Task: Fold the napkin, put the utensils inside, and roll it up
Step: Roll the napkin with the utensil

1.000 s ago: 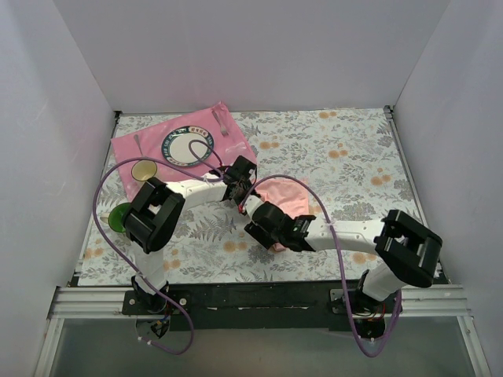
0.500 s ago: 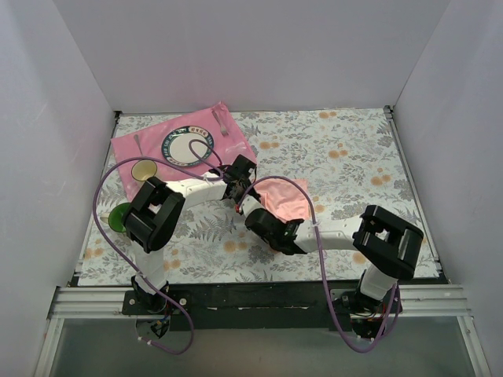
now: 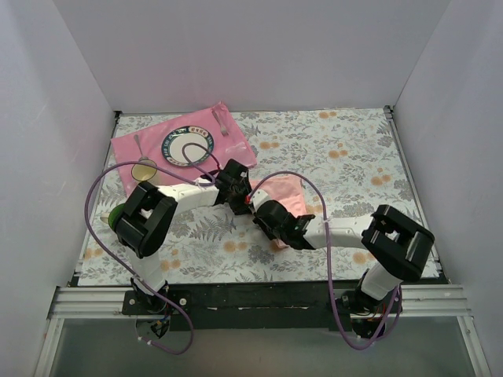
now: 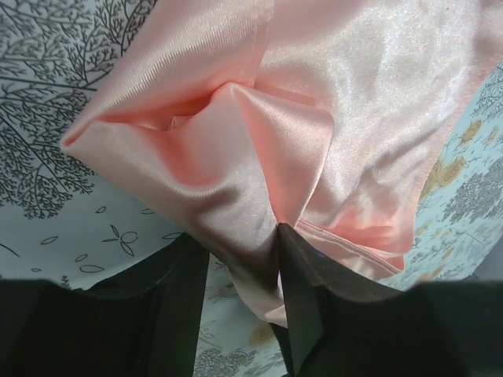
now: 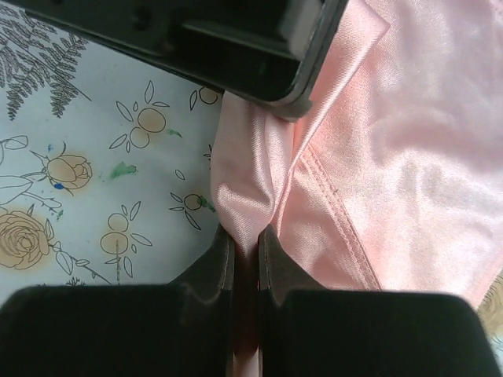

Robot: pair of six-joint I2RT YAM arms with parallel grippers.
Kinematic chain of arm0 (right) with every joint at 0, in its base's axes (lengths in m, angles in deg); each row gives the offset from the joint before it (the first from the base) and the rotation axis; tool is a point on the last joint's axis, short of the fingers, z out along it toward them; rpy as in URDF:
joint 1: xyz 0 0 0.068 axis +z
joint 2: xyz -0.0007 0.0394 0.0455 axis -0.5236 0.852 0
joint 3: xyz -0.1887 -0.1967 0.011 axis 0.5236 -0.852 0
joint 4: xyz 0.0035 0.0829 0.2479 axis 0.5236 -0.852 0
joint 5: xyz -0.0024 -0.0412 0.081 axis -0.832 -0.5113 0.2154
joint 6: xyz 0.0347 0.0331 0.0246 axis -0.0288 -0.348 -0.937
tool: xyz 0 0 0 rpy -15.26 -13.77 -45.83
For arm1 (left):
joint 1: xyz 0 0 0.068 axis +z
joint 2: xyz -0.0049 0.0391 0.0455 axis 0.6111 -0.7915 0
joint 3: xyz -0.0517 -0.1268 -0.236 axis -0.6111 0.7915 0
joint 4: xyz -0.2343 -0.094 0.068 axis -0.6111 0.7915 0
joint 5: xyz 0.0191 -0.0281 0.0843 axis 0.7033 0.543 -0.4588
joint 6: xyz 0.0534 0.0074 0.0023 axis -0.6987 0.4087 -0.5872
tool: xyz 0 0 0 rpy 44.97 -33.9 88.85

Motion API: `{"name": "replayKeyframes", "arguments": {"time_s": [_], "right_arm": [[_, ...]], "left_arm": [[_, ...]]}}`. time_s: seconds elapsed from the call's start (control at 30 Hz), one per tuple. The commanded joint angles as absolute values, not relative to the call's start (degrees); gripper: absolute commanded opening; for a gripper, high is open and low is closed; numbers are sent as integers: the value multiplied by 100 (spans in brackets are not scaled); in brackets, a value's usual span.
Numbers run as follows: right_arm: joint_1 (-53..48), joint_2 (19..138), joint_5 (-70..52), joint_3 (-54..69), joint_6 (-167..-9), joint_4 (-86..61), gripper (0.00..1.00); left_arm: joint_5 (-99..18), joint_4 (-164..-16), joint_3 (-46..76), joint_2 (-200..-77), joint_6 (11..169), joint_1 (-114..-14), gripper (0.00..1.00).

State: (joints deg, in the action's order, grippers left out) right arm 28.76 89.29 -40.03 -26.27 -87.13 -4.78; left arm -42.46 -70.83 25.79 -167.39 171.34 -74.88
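The pale salmon napkin lies bunched on the flowered tablecloth, mid-table. My right gripper is at its near-left edge and is shut on a pinched fold of the napkin. My left gripper hovers just beside it with its jaws apart. A fold of the napkin runs through the gap of the left gripper, resting against the right finger; tablecloth shows beside the left finger. The utensils, a spoon and a fork, lie on the hot-pink mat at the back left.
A patterned plate sits on the mat. A yellow cup stands at the mat's near edge and a green object lies by the left arm's elbow. White walls enclose the table. The left gripper's black body crowds the right wrist view.
The right gripper has closed onto the napkin's fold. The left gripper's jaws have parted from their grip. Both arms have shifted slightly, the left elbow moving to the left.
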Motion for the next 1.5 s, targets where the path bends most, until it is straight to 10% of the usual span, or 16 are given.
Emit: {"name": "replayKeyframes", "arguments": {"time_s": [0.0,0.4,1.0,1.23,1.47], "right_arm": [[2424,8744,-2550,-2847,-9036,-392,1],[1299,8902,-98,-2962,-9695,-32,1],[-195,10431,3189,-3340,-11058,1813,1],[-477,10897,3876,-3559,-11559,2798,1],[-494,10731,3718,-3270,-11050,1965,1]], "left_arm": [[-4186,-6999,2652,-16417,16589,-7353,44],[-4730,-7314,3274,-15241,16360,-6975,81],[-4590,-7701,3636,-15669,17160,-7625,81],[-4775,-7658,3311,-16425,17599,-7652,78],[-5223,-7289,3178,-16716,17705,-7652,38]]}}
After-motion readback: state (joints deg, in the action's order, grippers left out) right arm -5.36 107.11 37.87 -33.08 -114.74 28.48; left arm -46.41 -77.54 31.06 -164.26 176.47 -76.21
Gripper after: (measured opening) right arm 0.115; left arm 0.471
